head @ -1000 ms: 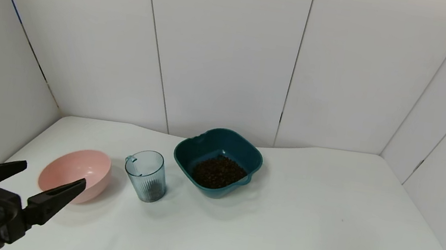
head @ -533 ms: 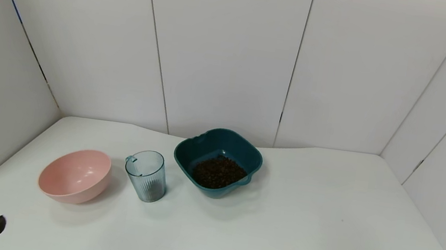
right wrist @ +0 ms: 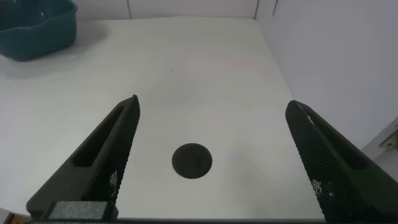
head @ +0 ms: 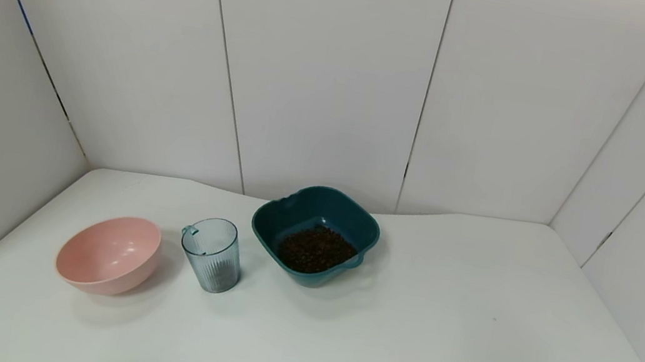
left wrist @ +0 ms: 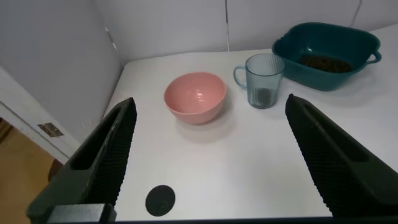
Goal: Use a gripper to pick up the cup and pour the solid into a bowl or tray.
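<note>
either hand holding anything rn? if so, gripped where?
Nothing is held. The left hand and right hand are both open and empty above the table. The cup stands free between the two bowls.

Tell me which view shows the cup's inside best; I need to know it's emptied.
The head view: it looks down into the cup, upright between both bowls. The left wrist view shows it side-on; the right wrist view misses it.

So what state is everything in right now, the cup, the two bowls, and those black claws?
cup: upright on the table, nothing gripping it, looks nearly empty
teal bowl: upright, holding a heap of brown granules
pink bowl: upright, empty
left gripper: open, holding nothing, near the table's edge
right gripper: open, holding nothing, over bare table
</note>
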Controlling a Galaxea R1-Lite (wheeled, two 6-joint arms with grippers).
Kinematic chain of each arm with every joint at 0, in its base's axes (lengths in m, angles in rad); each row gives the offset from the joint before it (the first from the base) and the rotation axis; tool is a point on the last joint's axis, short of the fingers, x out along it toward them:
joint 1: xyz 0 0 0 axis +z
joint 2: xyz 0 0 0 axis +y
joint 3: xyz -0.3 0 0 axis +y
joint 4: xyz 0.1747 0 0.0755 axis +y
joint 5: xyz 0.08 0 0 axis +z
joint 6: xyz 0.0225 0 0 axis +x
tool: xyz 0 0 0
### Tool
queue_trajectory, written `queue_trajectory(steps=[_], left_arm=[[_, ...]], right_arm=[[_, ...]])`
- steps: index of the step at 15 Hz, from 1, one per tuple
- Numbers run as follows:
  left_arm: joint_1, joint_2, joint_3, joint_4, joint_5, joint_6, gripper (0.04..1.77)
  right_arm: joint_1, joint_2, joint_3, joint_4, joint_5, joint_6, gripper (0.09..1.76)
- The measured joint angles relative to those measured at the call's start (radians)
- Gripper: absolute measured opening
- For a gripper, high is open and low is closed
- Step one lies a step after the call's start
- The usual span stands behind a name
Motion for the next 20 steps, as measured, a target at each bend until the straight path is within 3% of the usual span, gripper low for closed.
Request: queue_trajectory(steps=[4, 8, 13, 16, 17, 20], left_arm=[[0.072, -0.017, -0.029, 0.022, 0.023, 0.023, 1.72], [0.089, -0.02, -0.051, 0.036, 0.09, 0.024, 1.72], [0.137, -0.031, -0.087, 0.112, 0.067, 0.023, 1.72], [0.157, -0.071, -0.046, 0.112, 0.047, 0.021, 1.72], [0.166, -0.093, -0.021, 0.101, 0.026, 0.016, 1.72], [0.178, -0.196, 0.079, 0.006, -0.17, -0.004, 1.72]], right_arm=[[0.0, 0.0, 0.0, 0.0, 0.0, 0.0, 1.71], [0.0, 0.0, 0.0, 0.0, 0.0, 0.0, 1.71], [0.0, 0.0, 0.0, 0.0, 0.0, 0.0, 1.71], [0.0, 0.0, 0.0, 0.0, 0.0, 0.0, 1.71], [0.0, 0.0, 0.0, 0.0, 0.0, 0.0, 1.71], [0.0, 0.0, 0.0, 0.001, -0.001, 0.0, 1.71]])
